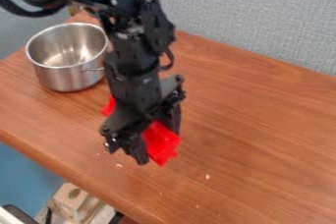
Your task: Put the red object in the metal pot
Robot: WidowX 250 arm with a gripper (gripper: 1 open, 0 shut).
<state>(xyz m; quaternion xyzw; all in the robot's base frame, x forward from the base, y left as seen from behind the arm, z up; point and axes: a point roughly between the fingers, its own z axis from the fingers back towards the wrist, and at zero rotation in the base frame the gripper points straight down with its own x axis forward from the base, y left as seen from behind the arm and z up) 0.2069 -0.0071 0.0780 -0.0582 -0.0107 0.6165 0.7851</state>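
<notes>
While your black gripper (138, 147) points down over the brown wooden table (250, 110), its jaws are clamped on the bright red rectangular plastic block (159, 142). You can see the shiny round steel pot (69, 56) standing well apart, near the table's far left corner.

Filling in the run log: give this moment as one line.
gripper: shut on red object | red object: held over table | metal pot: empty, far left

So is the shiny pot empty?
Empty: the small round silver metal pot shows only bare steel inside; the bright red plastic block is outside, at the gripper.
</notes>
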